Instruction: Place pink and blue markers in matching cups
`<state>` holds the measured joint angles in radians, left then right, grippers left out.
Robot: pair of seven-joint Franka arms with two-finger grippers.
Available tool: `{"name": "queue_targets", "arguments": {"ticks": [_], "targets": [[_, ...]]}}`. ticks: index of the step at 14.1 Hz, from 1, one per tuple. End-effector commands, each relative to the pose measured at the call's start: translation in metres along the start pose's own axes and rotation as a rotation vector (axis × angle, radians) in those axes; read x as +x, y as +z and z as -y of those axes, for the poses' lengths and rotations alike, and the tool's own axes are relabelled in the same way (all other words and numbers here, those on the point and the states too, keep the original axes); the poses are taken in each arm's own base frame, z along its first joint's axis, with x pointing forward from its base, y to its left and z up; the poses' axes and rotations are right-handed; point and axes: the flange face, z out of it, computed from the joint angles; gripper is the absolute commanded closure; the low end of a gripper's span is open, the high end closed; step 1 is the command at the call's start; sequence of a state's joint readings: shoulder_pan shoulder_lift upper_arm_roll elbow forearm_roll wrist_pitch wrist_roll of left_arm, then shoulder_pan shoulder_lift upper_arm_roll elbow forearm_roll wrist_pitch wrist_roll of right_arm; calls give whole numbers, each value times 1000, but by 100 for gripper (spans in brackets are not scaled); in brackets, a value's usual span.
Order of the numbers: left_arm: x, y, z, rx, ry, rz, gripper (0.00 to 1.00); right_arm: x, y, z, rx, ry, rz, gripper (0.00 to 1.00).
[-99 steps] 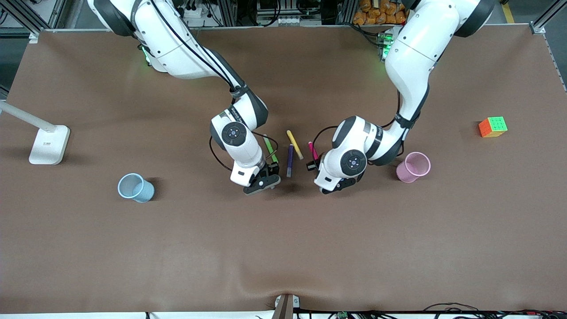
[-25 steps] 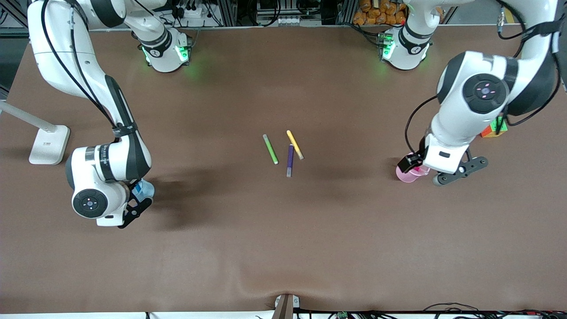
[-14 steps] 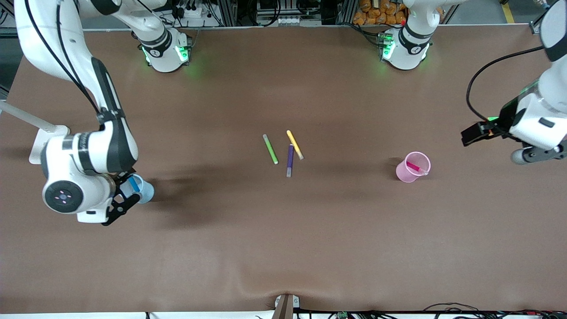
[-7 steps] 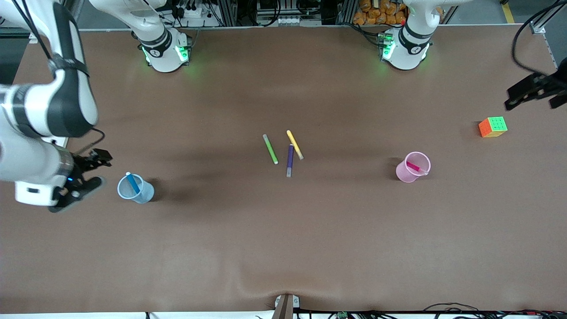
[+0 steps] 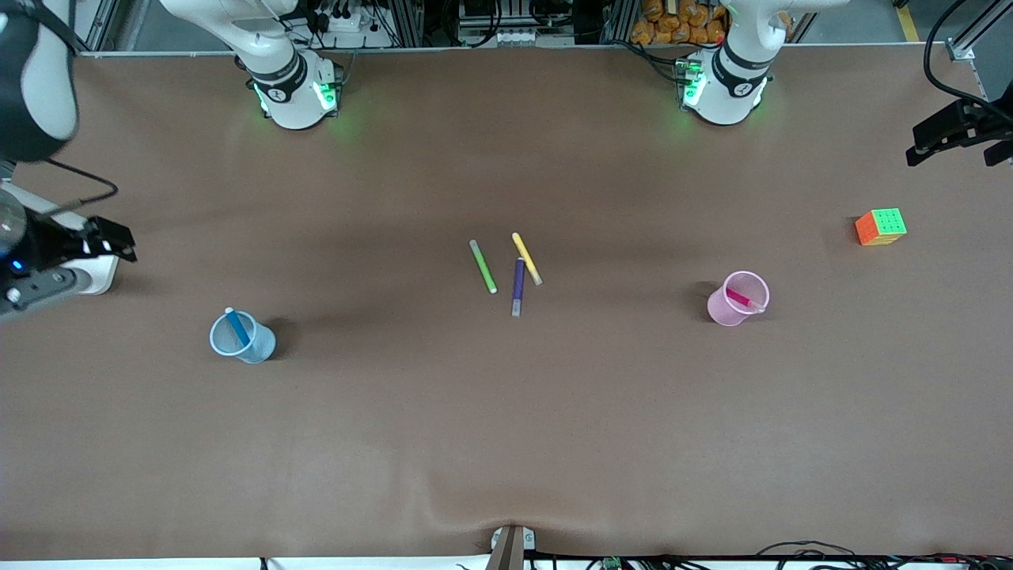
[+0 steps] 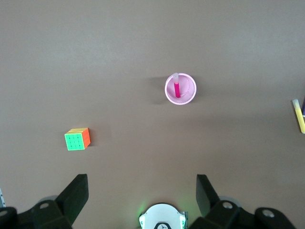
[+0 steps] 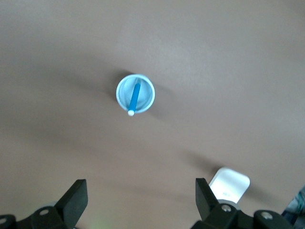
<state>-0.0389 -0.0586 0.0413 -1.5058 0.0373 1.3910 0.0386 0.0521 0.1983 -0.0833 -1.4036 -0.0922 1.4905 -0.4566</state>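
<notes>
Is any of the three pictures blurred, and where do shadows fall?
Front view: sharp; the blue cup and the pink cup each cast a soft shadow. Right wrist view: slightly soft, blue marker still readable. Left wrist view: sharp, evenly lit, pink marker distinct.

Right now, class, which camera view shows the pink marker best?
The left wrist view: it looks straight down into the pink cup at the pink marker. The front view shows it smaller; the right wrist view misses it.
</notes>
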Motion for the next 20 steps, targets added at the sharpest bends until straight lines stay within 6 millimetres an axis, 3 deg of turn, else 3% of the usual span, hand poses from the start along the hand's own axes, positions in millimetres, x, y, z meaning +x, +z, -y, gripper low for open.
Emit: {"name": "queue_targets", "arguments": {"ticks": [1,3,9,14,20], "targets": [[-18,-4,-2,0,5,-27,0,-30,-28,10,14,64,-13,0],[-26,-4,-3,-1,0,-49,0,-45,-44,12,25,117,-37,0],[-23,3,-5,2,-6,-52,0,-75,-50,18,149,328,-119,0],[-26,1,-23,3,-48,-58,0,-92,-37,28,133,335,-177,0],[-25,5,-42,-7,0,-49,0,-110,-50,35,124,331,-192,0]]}}
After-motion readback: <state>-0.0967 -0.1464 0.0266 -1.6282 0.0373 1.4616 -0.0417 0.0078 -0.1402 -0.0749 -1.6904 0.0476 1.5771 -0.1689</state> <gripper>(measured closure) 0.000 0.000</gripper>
